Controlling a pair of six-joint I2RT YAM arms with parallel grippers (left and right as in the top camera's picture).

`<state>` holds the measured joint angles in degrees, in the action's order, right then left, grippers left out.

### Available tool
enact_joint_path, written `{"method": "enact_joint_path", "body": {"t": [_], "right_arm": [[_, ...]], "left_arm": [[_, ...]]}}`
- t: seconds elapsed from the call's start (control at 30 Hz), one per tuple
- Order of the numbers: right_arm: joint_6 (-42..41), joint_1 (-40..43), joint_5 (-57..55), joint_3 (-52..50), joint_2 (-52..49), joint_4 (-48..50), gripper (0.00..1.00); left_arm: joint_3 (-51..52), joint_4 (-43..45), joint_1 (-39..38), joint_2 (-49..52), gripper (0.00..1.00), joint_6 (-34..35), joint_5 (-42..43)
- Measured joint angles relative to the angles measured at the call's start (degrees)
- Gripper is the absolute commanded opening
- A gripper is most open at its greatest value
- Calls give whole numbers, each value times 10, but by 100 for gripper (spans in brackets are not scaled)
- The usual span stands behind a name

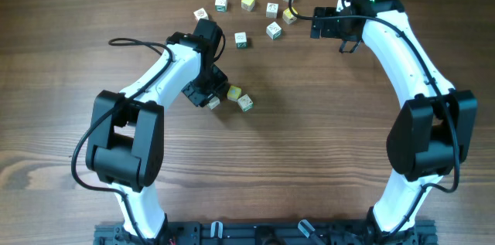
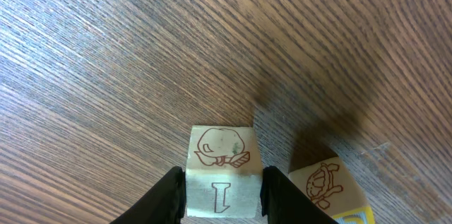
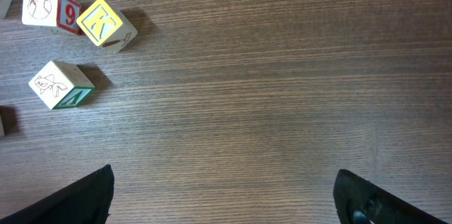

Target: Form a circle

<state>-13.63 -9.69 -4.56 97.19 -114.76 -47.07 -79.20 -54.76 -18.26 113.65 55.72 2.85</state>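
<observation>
Your left pincer (image 1: 210,95) pinches a pale cube (image 2: 222,171), with its fingers (image 2: 169,197) against both sides. The circle (image 1: 244,103) is barely begun near mid-table. It is two pale cubes side by side, green and yellow at the edges, in a row running 10 to 4 o'clock. It lies just beside that pincer at 3 o'clock, so the left arm is nearer. The turtle cube (image 2: 326,185) sits at 2 o'clock of the held one, with a slim gap between them. Letting go of the held cube looks like the next move. Your right pincer (image 1: 344,38) is spread wide and empty, up by the scatter (image 1: 247,1) at 12 o'clock.
</observation>
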Motion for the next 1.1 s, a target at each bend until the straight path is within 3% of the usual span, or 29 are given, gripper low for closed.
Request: {"method": "enact_joint_path", "body": {"t": [0.1,0.53,0.77,1.03,1.1], "right_arm": [[0,0,0,0,0,0,100],[0,0,0,0,0,0,100],[0,0,0,0,0,0,100],[0,0,0,0,0,0,100],[0,0,0,0,0,0,100]], "left_arm": [[0,0,0,0,45,5,0],[0,-2,-19,0,39,10,0],[0,7,-19,0,49,10,-1],[0,5,-19,0,45,12,-22],[0,4,-19,0,40,12,-24]]}}
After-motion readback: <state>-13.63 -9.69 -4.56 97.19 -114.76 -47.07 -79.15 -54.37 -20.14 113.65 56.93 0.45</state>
